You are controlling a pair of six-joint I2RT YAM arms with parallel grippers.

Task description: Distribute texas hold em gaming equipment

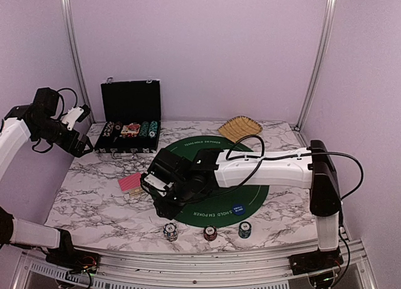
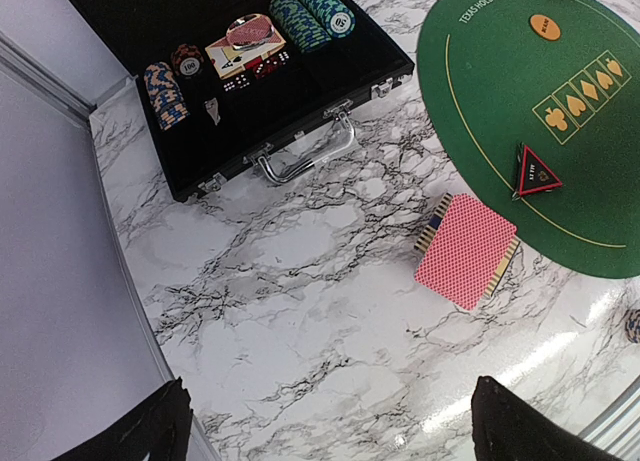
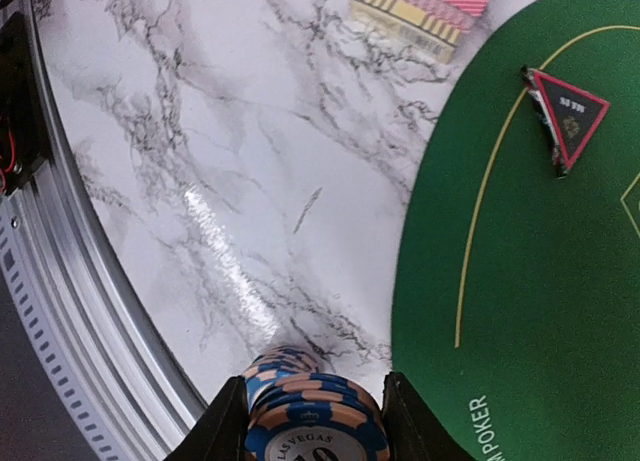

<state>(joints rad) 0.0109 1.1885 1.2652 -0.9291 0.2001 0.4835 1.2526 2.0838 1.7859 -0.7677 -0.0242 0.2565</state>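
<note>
right gripper (image 3: 317,427): clamps chip stack (image 3: 310,406); left gripper (image 2: 335,431): jaws spread

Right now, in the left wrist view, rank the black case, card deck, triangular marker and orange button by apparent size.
Largest to smallest:
1. black case
2. card deck
3. triangular marker
4. orange button, which lies farther from the camera than the marker, so that last gap is unsure.

The right gripper (image 3: 312,433) squeezes a stack of round blue-and-orange striped poker chips (image 3: 310,406) between its two black fingers (image 3: 222,433). A black-and-red triangle marker (image 3: 567,116) sits on the round green felt mat (image 3: 540,311). A pack of pink-red-backed cards (image 3: 425,6) lies on the white marble table (image 3: 200,131).
</note>
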